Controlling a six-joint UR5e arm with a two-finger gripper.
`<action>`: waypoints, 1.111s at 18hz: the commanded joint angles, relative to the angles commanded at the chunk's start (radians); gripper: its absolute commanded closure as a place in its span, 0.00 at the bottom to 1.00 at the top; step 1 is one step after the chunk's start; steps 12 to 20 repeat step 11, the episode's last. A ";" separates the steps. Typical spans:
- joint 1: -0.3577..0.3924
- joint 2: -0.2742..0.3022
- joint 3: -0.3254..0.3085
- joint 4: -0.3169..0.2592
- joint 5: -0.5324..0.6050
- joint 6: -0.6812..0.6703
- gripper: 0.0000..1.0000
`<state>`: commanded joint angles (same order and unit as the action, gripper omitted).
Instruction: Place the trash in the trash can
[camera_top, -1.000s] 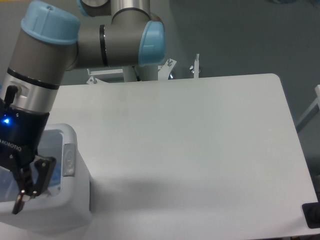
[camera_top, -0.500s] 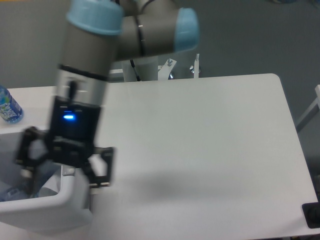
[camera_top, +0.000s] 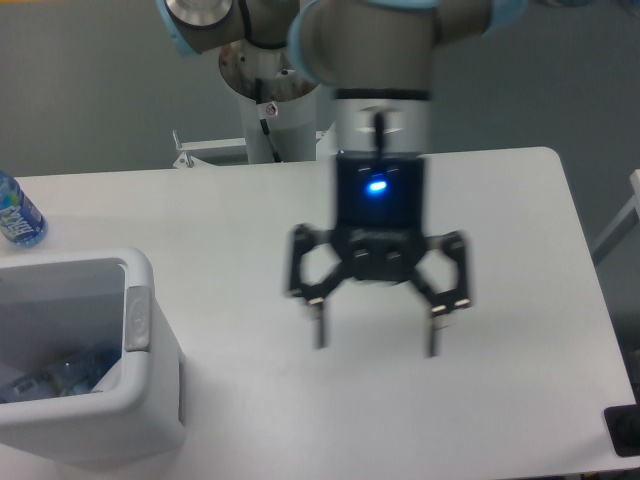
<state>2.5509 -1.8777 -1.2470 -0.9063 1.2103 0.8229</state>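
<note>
Half a second ago the end effector (camera_top: 375, 335) hung over the trash can (camera_top: 150, 400); now it has swung right and hangs above the middle of the white surface (camera_top: 520, 250). Its two fingers are spread wide with nothing between them, and it looks blurry. A crushed bottle (camera_top: 55, 375) lies inside the can, at the bottom left. A bottle with a blue label (camera_top: 15, 212) stands on the surface at the far left edge, behind the can. Nothing sits under the fingers.
</note>
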 joint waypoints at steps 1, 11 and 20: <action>0.011 0.014 -0.012 -0.034 0.002 0.069 0.00; 0.129 0.117 -0.043 -0.328 0.210 0.574 0.00; 0.129 0.117 -0.043 -0.328 0.210 0.574 0.00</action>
